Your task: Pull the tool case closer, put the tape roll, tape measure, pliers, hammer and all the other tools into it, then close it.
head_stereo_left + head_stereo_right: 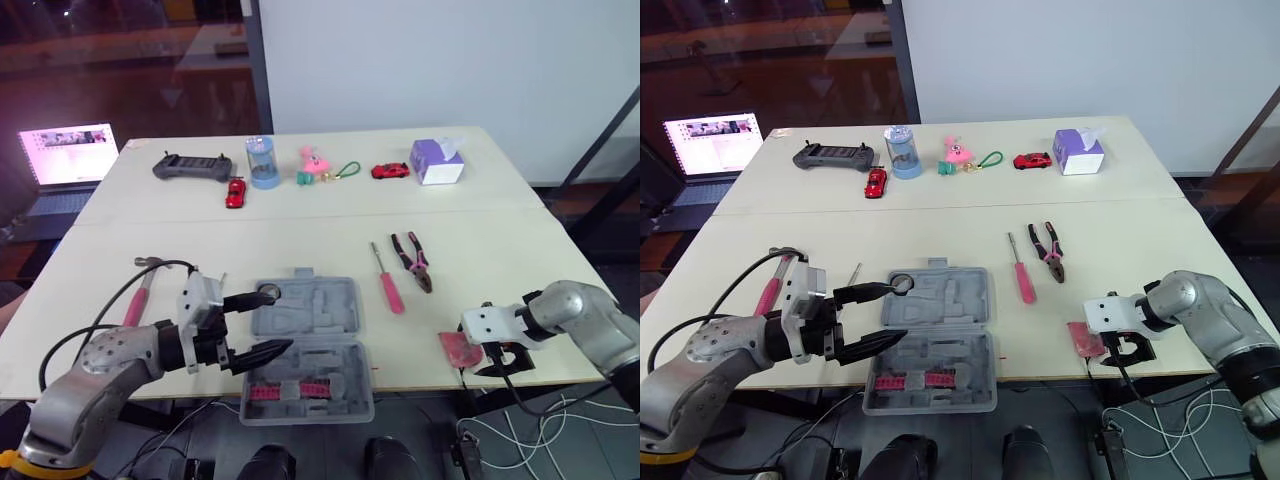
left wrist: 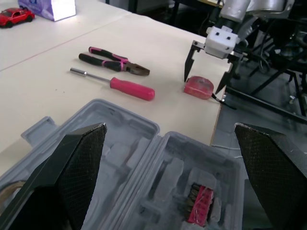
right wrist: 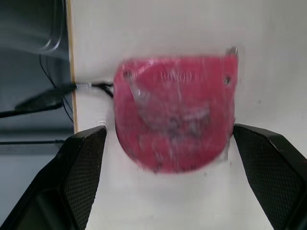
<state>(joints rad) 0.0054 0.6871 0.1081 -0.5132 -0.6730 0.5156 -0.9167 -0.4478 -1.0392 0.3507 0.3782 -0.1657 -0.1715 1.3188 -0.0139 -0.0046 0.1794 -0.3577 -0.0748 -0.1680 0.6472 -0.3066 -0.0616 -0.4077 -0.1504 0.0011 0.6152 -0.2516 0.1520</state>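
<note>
- Hammer, pink handle and steel head (image 1: 141, 287): lay on the pale counter (image 1: 300, 230), just left of the tool case. Judged head-heavy and rigid; best taken on the handle close to the head.
- Left claw (image 1: 277, 321): released, black fingers spread wide, hovering over the case's left edge and grasping nothing.
- Tool case, grey moulded plastic, lid open (image 1: 330, 300): stood at the counter's near edge with a strip of pink bits (image 1: 290, 390) in its front half. Judged light, stiff and likely to slide easily; a wall or rim would give a hold.
- Screwdriver, pink handle and thin steel shaft (image 1: 388, 285): just right of the case. Judged light and prone to roll.
- Pliers, black-and-pink grips (image 1: 412, 262): right of the case, just beside the screwdriver, jaws pointing toward the near edge.
- Tape measure, red rounded plastic shell (image 3: 175, 110): well right of the case, at the counter's near edge. Judged compact, hard and smooth-sided, so it could slip or be nudged off the edge; a firm pinch across its body would suit.
- Right claw (image 3: 168, 128): released, one finger either side of the tape measure, not clenched on it.
</note>
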